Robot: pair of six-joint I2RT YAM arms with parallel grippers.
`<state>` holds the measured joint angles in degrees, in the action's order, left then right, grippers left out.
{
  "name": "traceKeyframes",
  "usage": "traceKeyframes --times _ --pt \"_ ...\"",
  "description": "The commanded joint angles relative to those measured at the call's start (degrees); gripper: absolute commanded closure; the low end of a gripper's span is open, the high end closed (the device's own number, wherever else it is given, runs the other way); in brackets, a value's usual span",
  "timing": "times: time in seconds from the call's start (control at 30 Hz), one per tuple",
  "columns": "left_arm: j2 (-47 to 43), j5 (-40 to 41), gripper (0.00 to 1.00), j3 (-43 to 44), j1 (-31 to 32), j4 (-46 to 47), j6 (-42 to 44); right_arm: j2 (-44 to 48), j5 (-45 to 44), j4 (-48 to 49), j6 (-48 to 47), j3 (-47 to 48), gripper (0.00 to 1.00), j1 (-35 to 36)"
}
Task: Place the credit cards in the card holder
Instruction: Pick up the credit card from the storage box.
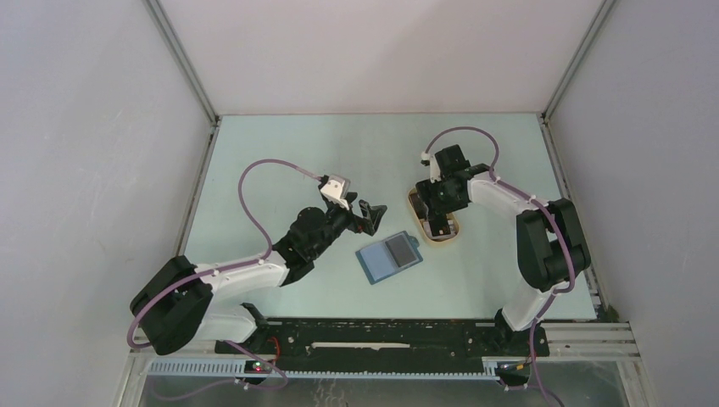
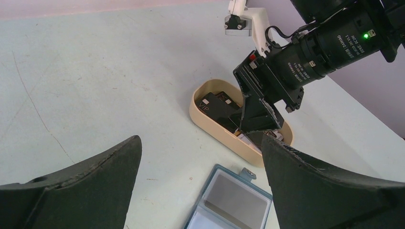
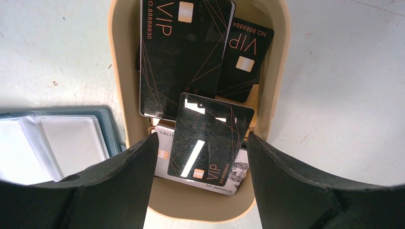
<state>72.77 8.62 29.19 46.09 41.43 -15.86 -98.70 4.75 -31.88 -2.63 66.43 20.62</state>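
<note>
The teal-blue card holder [image 1: 388,257] lies open on the table; it also shows in the left wrist view [image 2: 229,200] and in the right wrist view [image 3: 62,143]. Several credit cards lie in a beige oval tray [image 1: 421,227]: black VIP cards [image 3: 184,52] [image 3: 246,57] [image 3: 207,138] over a whitish-grey one [image 3: 224,179]. My right gripper [image 3: 201,138] is open and points down over the tray's near end, its fingers either side of the nearest black card. My left gripper [image 2: 200,140] is open and empty, above the table just behind the holder.
The beige tray [image 2: 210,124] stands just off the holder's back right corner. The right arm's wrist [image 2: 305,52] hangs over the tray. White walls close the table at the left, back and right.
</note>
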Motion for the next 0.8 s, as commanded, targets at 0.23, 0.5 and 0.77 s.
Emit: traceKeyframes --times 0.23,0.5,0.77 --pt "0.0 -0.7 0.00 -1.3 -0.2 2.5 1.7 -1.9 -1.9 1.4 1.6 1.8 0.24 -0.1" --pt "-0.2 -0.9 0.00 -1.5 -0.2 2.8 1.8 -3.5 -2.5 1.4 1.5 1.8 0.24 0.4" --pt "-0.2 -1.0 0.00 -1.6 -0.2 2.9 1.8 -4.5 -3.2 1.6 1.1 1.8 0.27 0.6"
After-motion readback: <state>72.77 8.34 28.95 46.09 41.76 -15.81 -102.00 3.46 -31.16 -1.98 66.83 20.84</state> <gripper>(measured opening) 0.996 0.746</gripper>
